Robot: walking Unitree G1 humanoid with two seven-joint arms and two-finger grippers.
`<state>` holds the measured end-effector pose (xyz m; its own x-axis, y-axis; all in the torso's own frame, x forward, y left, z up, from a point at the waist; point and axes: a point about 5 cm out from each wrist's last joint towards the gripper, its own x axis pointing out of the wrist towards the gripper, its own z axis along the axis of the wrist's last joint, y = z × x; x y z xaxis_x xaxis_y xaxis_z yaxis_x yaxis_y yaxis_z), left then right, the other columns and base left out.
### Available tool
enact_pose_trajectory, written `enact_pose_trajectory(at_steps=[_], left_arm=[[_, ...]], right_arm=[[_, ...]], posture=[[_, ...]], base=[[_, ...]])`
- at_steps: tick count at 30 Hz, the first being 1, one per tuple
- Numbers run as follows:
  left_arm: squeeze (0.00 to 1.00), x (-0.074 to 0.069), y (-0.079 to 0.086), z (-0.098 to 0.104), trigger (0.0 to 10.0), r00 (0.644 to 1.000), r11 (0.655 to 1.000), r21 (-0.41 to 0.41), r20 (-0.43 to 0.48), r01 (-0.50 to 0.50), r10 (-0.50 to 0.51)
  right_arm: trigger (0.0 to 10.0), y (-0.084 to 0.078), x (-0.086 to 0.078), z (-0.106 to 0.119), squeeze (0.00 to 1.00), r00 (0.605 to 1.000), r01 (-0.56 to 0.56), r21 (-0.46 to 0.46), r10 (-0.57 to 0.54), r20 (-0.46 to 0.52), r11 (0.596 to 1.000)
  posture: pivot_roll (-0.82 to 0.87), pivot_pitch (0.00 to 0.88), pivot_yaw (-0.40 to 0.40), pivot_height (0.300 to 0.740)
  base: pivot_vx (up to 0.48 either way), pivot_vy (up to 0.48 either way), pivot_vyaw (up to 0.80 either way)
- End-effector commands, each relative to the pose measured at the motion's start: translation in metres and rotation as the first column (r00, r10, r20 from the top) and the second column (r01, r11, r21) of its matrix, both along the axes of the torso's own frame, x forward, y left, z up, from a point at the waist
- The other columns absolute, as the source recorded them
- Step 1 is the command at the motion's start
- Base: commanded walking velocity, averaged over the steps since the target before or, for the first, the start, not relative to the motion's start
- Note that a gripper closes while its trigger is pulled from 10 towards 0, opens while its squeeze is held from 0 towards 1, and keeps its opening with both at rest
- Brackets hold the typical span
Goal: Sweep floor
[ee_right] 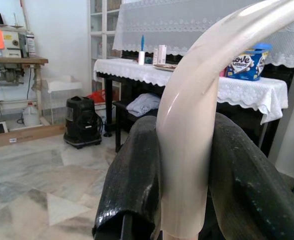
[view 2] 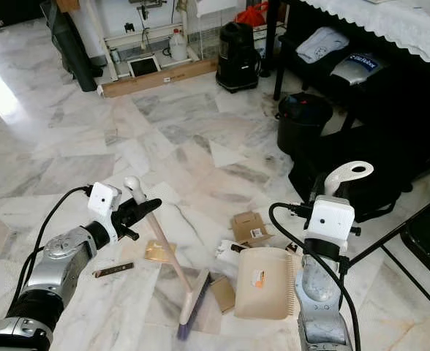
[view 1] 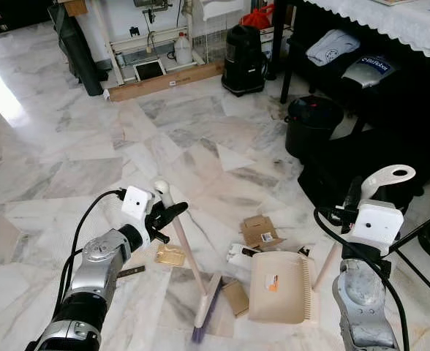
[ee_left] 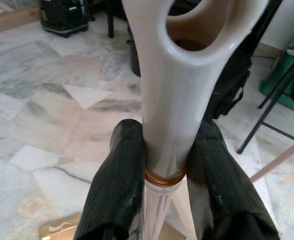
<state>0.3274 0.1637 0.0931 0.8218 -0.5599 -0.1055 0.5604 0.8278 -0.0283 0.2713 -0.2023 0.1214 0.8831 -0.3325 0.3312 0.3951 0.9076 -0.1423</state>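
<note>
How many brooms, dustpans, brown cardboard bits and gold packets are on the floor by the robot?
Broom: 1
Dustpan: 1
Brown cardboard bits: 2
Gold packet: 1
Total: 5

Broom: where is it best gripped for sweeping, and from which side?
Grip the broom near its handle top, as the left gripper does: fingers clamp just below the loop, coming from the robot's side. The shaft leans toward the robot, head on the floor beside the dustpan.
</note>
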Motion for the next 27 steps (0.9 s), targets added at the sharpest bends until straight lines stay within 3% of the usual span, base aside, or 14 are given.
enact_pose_trajectory(at_steps=[1, 6, 15, 19, 24, 27], left_arm=[[0.0, -0.001, -0.002, 0.004, 10.0, 1.0, 0.999, -0.029, 0.006, 0.02, -0.02], [0.0, -0.001, -0.004, 0.007, 10.0, 0.999, 0.996, -0.072, -0.001, 0.045, -0.045], [0.0, -0.014, -0.009, 0.006, 10.0, 0.964, 0.964, -0.112, -0.091, 0.24, -0.25], [0.0, -0.016, -0.009, 0.005, 10.0, 0.954, 0.958, -0.108, -0.11, 0.266, -0.277], [0.0, -0.013, -0.005, 0.006, 10.0, 0.973, 0.976, -0.059, -0.085, 0.209, -0.213], [0.0, -0.008, 0.004, 0.011, 10.0, 0.997, 0.996, -0.058, -0.021, 0.07, -0.071]], right_arm=[[10.0, 0.0, -0.001, 0.008, 0.0, 0.999, 0.003, -0.006, -0.003, 0.037, 1.0], [10.0, 0.0, -0.001, 0.007, 0.0, 0.999, 0.002, -0.005, -0.002, 0.034, 1.0], [10.0, 0.0, 0.0, 0.006, 0.0, 1.0, -0.004, -0.001, 0.004, 0.025, 1.0], [10.0, 0.0, 0.0, 0.005, 0.0, 1.0, -0.006, 0.0, 0.006, 0.023, 1.0], [10.0, 0.001, 0.001, 0.005, 0.0, 1.0, -0.01, 0.001, 0.01, 0.022, 1.0], [10.0, 0.002, 0.001, 0.006, 0.0, 1.0, -0.012, 0.002, 0.012, 0.022, 1.0]], posture=[[-0.05, 0.078, 0.067, 0.74], [-0.05, 0.078, 0.067, 0.74], [-0.04, 0.08, 0.066, 0.74], [-0.04, 0.081, 0.064, 0.74], [-0.04, 0.082, 0.064, 0.74], [-0.04, 0.081, 0.064, 0.74]], base=[[0.0, 0.0, 0.0], [0.0, 0.0, 0.0], [0.0, 0.0, 0.0], [0.0, 0.0, 0.0], [0.0, 0.0, 0.0], [0.0, 0.0, 0.0]])
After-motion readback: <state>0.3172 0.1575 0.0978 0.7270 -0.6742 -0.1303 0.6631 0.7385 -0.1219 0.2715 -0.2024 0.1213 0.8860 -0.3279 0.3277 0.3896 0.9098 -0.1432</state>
